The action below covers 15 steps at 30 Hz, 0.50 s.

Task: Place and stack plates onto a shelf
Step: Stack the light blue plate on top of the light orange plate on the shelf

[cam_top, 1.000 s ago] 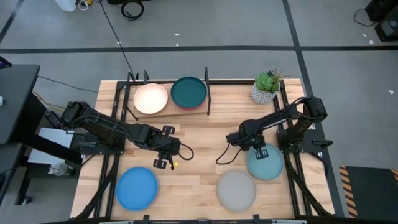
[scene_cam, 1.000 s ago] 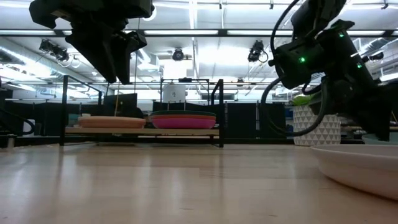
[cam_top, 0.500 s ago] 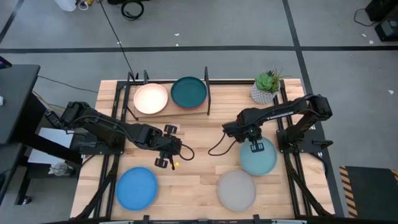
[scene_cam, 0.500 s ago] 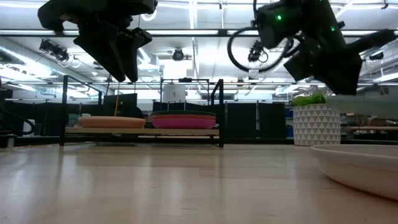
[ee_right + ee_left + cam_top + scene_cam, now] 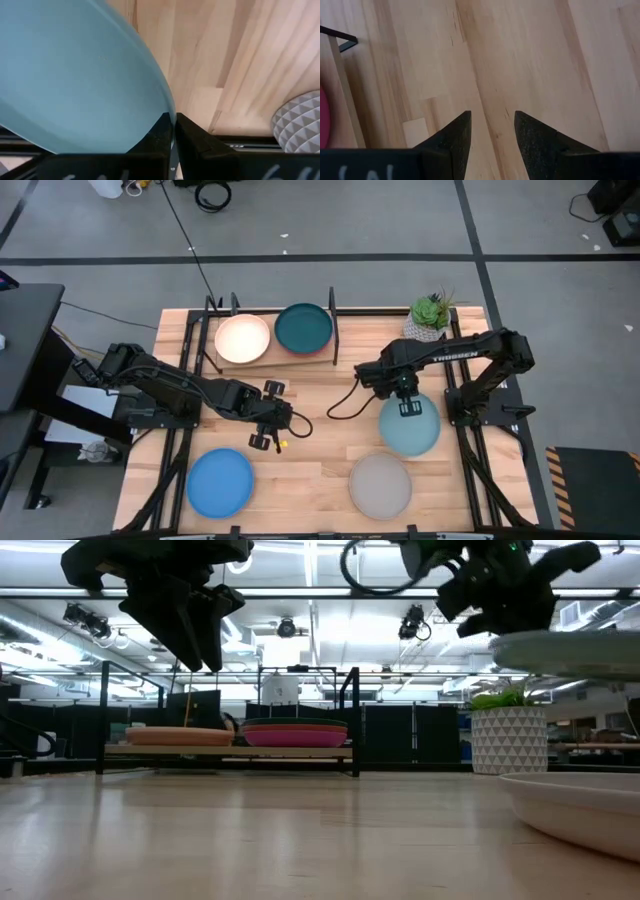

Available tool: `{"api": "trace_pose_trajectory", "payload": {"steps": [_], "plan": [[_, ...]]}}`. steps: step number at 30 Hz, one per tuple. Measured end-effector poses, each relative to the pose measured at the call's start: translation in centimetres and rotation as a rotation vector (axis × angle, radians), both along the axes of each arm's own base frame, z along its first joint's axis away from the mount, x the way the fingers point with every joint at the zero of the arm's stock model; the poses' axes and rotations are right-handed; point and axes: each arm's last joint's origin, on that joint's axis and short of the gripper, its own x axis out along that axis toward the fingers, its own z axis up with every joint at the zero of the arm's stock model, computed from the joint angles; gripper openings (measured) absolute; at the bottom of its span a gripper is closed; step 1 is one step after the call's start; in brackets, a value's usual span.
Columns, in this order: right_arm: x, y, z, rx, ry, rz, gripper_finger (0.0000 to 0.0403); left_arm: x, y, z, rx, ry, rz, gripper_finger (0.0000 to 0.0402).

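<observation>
My right gripper (image 5: 406,404) is shut on the pale teal plate (image 5: 409,430), which hangs in the air right of the table's middle; the low view shows it level and high (image 5: 572,650). My left gripper (image 5: 266,416) hovers open over bare wood left of centre, its fingers (image 5: 492,131) pointing down. The shelf (image 5: 262,356) stands at the far left, its board carrying the cream plate (image 5: 243,338) and the dark teal plate (image 5: 303,328), which tops a stack with the magenta plate (image 5: 295,738). The blue plate (image 5: 220,482) and the grey plate (image 5: 380,485) lie flat near the near edge. My right gripper pinches the pale teal plate by its rim (image 5: 167,107), one finger (image 5: 157,132) on each face, at the plate's far side. The fingers come slanting down from the far side. The plate is lifted clear of the table and sits about level.
A white patterned planter (image 5: 426,328) with a green plant stands at the far right, close behind my right arm. Black shelf posts (image 5: 332,305) rise at the shelf's ends. Bare wood lies between the shelf and the near plates.
My right gripper has risen and moved toward the far-left, toward the shelf, carrying the pale teal plate. The plate has gone from lying on the table to hanging clear and level above it.
</observation>
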Motion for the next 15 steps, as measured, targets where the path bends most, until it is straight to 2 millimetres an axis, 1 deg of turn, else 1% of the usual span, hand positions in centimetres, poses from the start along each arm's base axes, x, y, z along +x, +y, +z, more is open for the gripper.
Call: {"api": "trace_pose_trajectory", "payload": {"steps": [3,6,11,15], "plan": [[0.4,0.0,0.7,-0.002,-0.04,-0.01,0.0022,0.0,0.0,0.0,-0.003,0.0,0.005,0.0157],[0.8,-0.2,1.2,0.0,-0.082,-0.052,0.0022,-0.1,-0.5,0.0,-0.002,0.0,-0.01,0.0157],[1.0,-0.8,1.3,0.027,-0.103,-0.205,0.0022,-0.1,-2.0,0.3,0.03,-0.062,-0.081,0.0157],[1.0,-1.5,1.3,0.099,-0.097,-0.337,0.0022,0.2,-3.1,0.6,0.097,-0.136,-0.173,0.0157]]}}
